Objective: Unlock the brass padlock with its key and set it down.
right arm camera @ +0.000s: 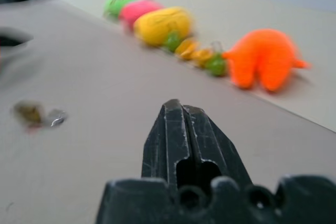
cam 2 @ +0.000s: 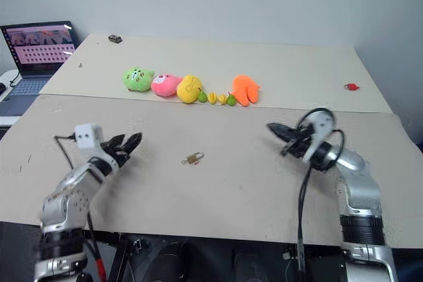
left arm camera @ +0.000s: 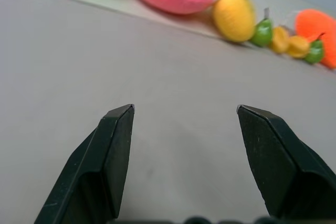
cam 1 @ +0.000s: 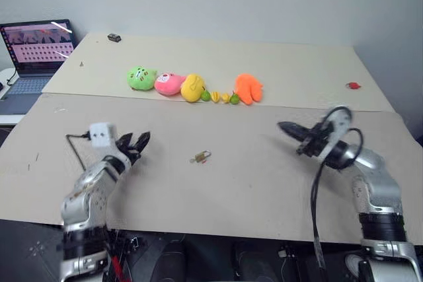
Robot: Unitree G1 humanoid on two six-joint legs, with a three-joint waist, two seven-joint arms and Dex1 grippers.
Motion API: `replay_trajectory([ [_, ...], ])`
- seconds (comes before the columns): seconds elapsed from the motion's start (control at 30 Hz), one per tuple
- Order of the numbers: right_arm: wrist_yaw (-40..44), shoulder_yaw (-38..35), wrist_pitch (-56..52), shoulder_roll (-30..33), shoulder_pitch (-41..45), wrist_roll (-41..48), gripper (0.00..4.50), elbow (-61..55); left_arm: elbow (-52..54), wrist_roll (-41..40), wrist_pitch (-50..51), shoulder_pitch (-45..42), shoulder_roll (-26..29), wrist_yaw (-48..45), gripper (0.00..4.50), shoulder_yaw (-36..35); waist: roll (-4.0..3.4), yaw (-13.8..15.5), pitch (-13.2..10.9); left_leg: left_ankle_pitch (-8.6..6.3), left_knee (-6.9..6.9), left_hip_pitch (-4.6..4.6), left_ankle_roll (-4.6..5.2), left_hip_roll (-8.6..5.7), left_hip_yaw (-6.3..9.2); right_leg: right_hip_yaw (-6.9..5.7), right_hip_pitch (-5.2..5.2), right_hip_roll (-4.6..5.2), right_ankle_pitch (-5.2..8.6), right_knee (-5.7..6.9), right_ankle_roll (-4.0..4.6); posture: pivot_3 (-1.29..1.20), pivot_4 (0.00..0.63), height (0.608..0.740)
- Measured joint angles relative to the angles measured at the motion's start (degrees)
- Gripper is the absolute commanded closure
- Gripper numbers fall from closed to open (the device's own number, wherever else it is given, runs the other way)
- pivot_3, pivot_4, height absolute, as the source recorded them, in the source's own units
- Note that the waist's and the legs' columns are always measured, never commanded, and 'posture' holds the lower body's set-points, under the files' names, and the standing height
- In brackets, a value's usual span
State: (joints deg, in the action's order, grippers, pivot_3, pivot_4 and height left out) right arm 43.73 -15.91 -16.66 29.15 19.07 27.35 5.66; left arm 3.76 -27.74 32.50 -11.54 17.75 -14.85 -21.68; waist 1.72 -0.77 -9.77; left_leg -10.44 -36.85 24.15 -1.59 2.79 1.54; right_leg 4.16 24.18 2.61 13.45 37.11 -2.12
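- Black fingers of the left claw (cam 1: 134,143) stand well apart with nothing between them, hanging just above the bare desk (cam 1: 264,183) and pointing forward toward the row of toys.
- Its partner, the right claw (cam 1: 289,129), has its fingers pressed together on nothing, and it aims inward across the desk toward the robot's left.
- Between the two lies the brass padlock (cam 1: 201,157), flat on the desk with its silvery shackle end turned toward the right claw and its long axis running roughly side to side.
- To my eye the left claw is somewhat nearer the padlock; neither claw touches it.
- No separate key can be made out; something small sits at the padlock's body end, too small to name.
- Judging from this, the lock rests on the desk and both claws are clear of it; whether it is unlocked cannot be told.
- Farther back sit the plush toys (cam 1: 193,86), a small red item (cam 1: 352,86), a small black object (cam 1: 114,37) and a laptop (cam 1: 36,47).
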Motion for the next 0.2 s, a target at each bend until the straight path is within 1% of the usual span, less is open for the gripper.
replay_trajectory([
  [0.07,-2.96,-3.56,-0.93,-1.19,-1.08,1.97,4.50,1.19,0.25,1.27,-2.62,2.37,-0.06,1.94,1.19,-1.90,-0.01,-0.06,0.00,0.00,0.00,-0.04,0.00,0.01,0.00,0.00,-0.03,-0.02,0.00,0.01,0.00,0.00,0.150,0.717],
  [0.13,-3.35,-3.78,-1.57,-1.88,-1.95,2.80,4.50,1.20,0.62,2.06,-4.23,3.29,-0.08,2.53,1.19,-2.19,-0.01,-0.12,0.00,0.00,0.00,-0.07,0.00,0.01,-0.01,0.00,-0.05,-0.02,0.01,0.01,-0.01,0.00,0.150,0.717],
  [0.2,-3.80,-2.75,-2.88,-4.20,-2.97,3.31,4.50,0.91,1.91,3.53,-7.44,5.42,-0.63,3.44,1.19,-2.18,-0.01,-0.54,0.02,0.00,0.01,-0.09,0.00,0.02,-0.04,0.04,-0.06,-0.03,0.02,0.00,-0.02,0.00,0.150,0.717],
])
